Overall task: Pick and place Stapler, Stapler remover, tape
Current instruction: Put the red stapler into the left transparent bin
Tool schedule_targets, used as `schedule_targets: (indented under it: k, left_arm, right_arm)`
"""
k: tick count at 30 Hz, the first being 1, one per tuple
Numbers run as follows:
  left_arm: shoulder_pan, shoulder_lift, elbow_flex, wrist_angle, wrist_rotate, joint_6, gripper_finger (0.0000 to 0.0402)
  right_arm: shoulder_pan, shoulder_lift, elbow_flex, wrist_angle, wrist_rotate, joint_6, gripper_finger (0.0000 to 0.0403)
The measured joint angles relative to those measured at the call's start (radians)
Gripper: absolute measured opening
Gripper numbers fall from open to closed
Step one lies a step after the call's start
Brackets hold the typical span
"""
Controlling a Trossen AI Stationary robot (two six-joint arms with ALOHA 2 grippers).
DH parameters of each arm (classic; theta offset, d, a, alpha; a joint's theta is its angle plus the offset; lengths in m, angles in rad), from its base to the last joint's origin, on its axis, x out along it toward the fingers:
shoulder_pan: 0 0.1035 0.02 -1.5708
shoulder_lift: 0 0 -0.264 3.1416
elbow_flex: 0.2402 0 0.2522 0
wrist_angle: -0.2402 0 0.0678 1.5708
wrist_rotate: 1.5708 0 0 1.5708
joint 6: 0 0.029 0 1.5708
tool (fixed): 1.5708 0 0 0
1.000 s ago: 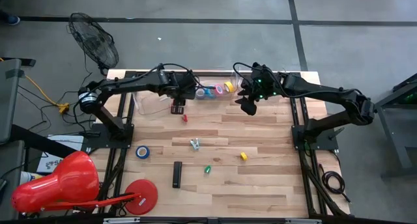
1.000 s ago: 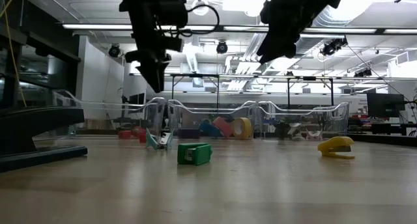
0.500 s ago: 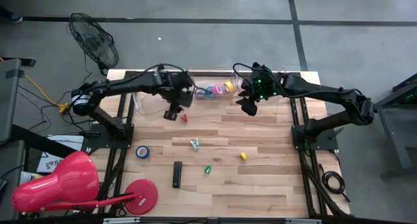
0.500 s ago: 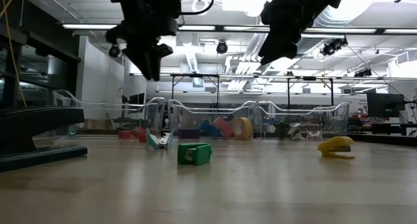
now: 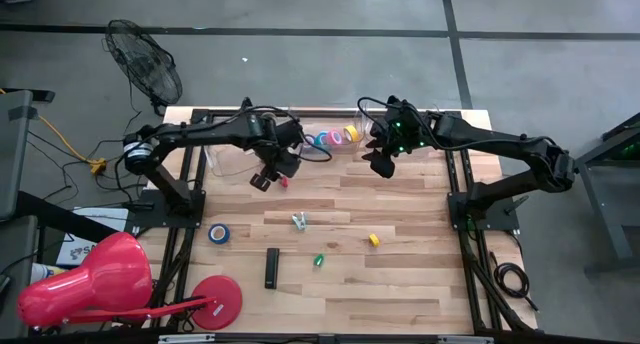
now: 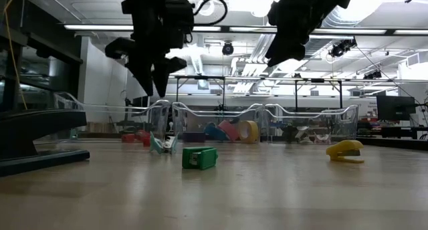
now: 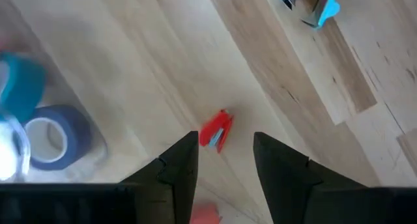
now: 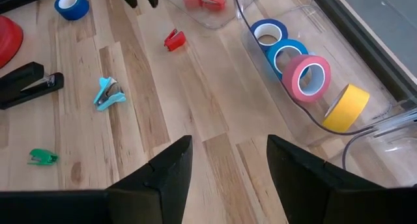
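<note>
My left gripper (image 5: 262, 176) (image 7: 225, 159) hangs open above the table just in front of the clear trays. A small red staple remover (image 7: 215, 129) (image 5: 283, 182) lies on the wood below and just ahead of its fingertips, untouched. My right gripper (image 5: 382, 164) (image 8: 228, 165) waits open, raised near the trays' right part. Blue, pink and yellow tape rolls (image 8: 308, 77) (image 5: 335, 138) stand in a tray; another blue roll (image 5: 218, 233) lies flat on the table. The black stapler (image 5: 272, 268) lies toward the near edge. A light-blue staple remover (image 5: 299, 221) lies mid-table.
Clear plastic trays (image 5: 230, 159) line the far edge; one holds a red piece (image 8: 203, 0). A green piece (image 5: 319, 260) and a yellow piece (image 5: 374, 240) lie mid-table. A flat red disc (image 5: 217, 299) sits at the near left corner. Bare wood lies right of centre.
My left gripper has moved from the tray's edge a little toward the near edge, turning at the wrist, and now hangs over the red staple remover. My right arm has kept still.
</note>
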Motion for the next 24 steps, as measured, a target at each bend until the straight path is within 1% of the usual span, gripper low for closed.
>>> schedule_targets:
  k: [3,8,11,14,16,18,24]
  left_arm:
    - [0.0,0.037,0.0,0.001,0.001,0.015,0.0165]
    - [0.002,0.105,0.0,0.011,-0.034,0.015,0.0223]
    - [0.002,0.145,0.0,-0.007,-0.043,0.046,0.0244]
    - [0.0,0.187,0.0,-0.022,-0.056,0.102,0.0247]
    - [0.0,0.207,-0.001,-0.018,-0.084,0.127,0.0244]
    - [0.0,0.222,0.0,-0.01,-0.106,0.151,0.0239]
    - [0.0,0.255,0.0,0.024,-0.116,0.201,0.0216]
  right_arm:
    - [0.0,0.0,0.0,0.0,0.0,0.0,0.0188]
    - [0.0,0.0,0.0,0.0,0.0,0.0,0.0188]
    - [0.0,0.0,0.0,0.0,0.0,0.0,0.0188]
    - [0.0,0.0,0.0,0.0,0.0,0.0,0.0188]
    - [0.0,0.0,0.0,-0.001,0.0,0.0,0.0188]
    - [0.0,0.0,0.0,0.0,0.0,-0.001,0.0188]
    - [0.0,0.0,0.0,0.0,0.0,-0.001,0.0188]
